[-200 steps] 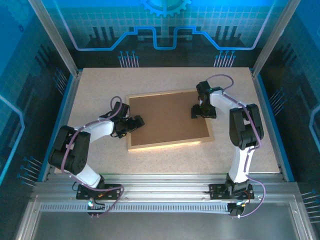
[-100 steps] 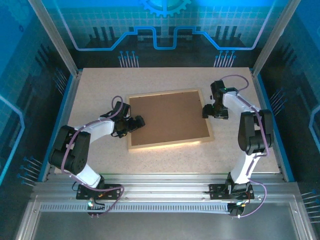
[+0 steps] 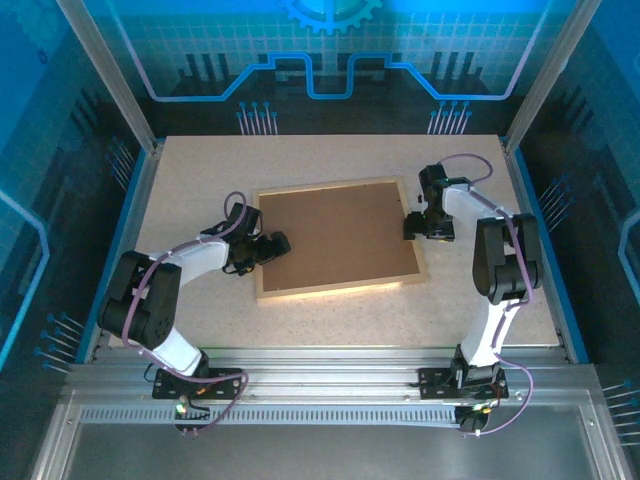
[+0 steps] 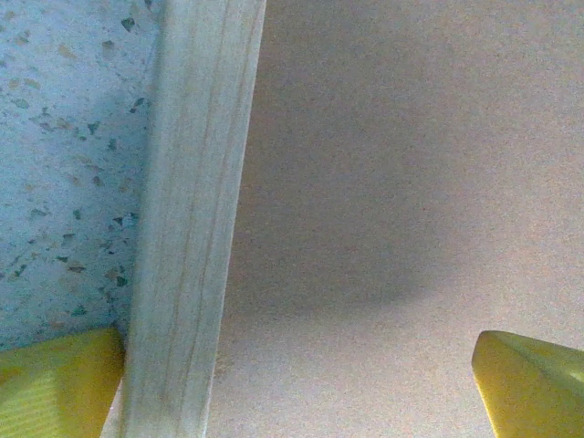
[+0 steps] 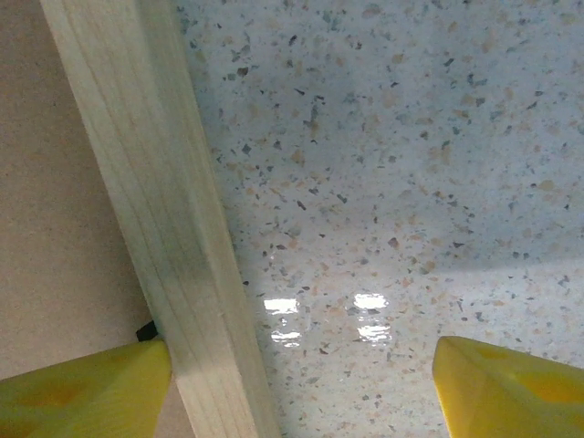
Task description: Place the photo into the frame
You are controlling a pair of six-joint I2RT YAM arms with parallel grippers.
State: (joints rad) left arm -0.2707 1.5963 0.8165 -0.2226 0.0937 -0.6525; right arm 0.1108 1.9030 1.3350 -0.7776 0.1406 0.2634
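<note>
Frame (image 3: 340, 287) face-down at table (image 3: 200, 170) centre, backing (image 3: 335, 235) in it.
Left gripper (image 3: 268, 246) at frame's 9 o'clock, jaws wide apart astride rail.
Right gripper (image 3: 418, 226) at 3 o'clock, jaws apart astride rail, nothing clamped.
Judgement: close both evenly and lift level, else backing slips.

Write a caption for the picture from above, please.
Left gripper and right gripper sit at opposite edges of the frame, brown backing up.

We see the frame (image 3: 340, 288) in pale, grained wood, its backing board (image 3: 335, 235) plain brown, the worktop (image 3: 200, 180) beige with dark speckles, fingertips (image 5: 82, 383) yellow.
</note>
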